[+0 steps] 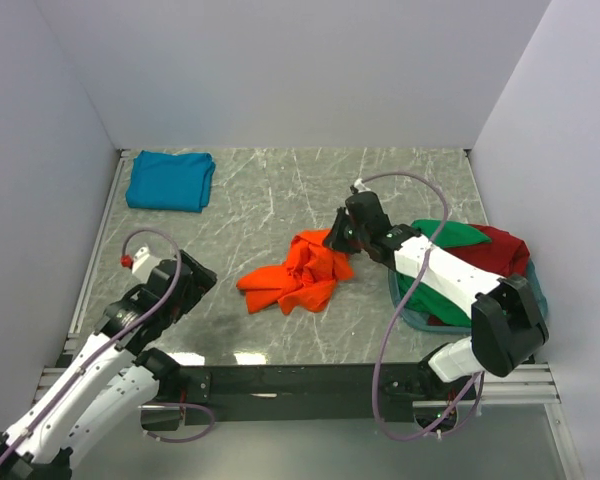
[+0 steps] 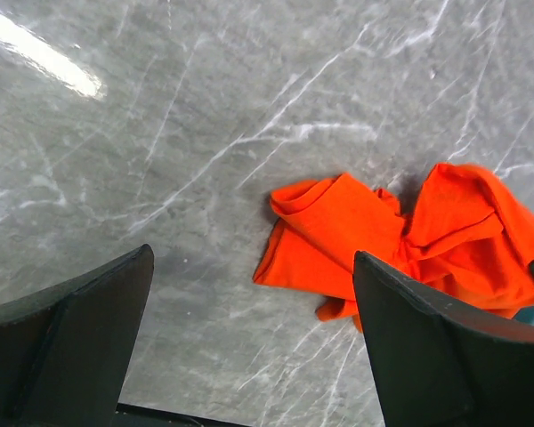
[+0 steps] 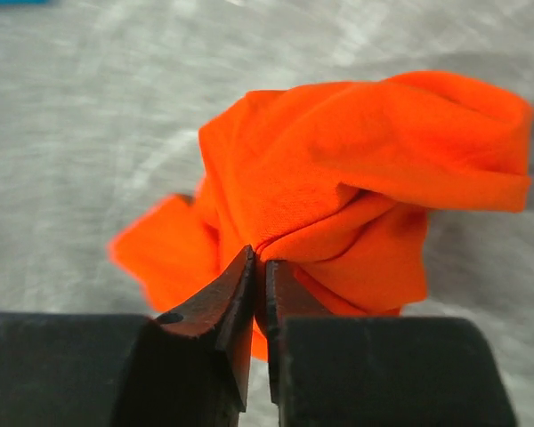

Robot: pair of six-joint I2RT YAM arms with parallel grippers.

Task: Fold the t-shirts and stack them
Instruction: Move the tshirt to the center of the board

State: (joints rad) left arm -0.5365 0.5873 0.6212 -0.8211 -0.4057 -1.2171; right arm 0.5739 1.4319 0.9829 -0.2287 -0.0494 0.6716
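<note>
Orange cloth is pinched between the fingers of the right gripper [image 3: 260,267]. The jaws are closed on a fold at the far right edge of the orange t-shirt [image 3: 338,178], with only a thin seam of fabric between the tips. Past the pinch the shirt rises in a bunched hump. One flap trails off to the left onto the table [image 1: 280,190].

Top view: the orange t-shirt lies crumpled near mid-table, with the grip at its right-hand upper edge. The rest of it is spread loosely on the grey marbled surface.

Left gripper [image 2: 254,258]: jaws spread wide, holding nothing. It hangs over bare table near the front left. In its wrist view the orange t-shirt lies ahead of it and to the right, apart from both fingers.

Containers: one grey-blue basket [image 1: 408,312] at the right side of the table.
- It holds the green t-shirt [image 1: 458,235] and the dark red t-shirt [image 1: 505,250], both unfolded and heaped above the rim.
- The green one lies toward the left and back, the red toward the right.
- The right arm [image 1: 450,275] crosses directly over the basket and hides much of its contents and near rim.

Other: the teal t-shirt [image 1: 170,180] lies folded flat in the far left corner, well apart from everything else. Plain pale walls [image 1: 300,70] enclose the table on three sides.
</note>
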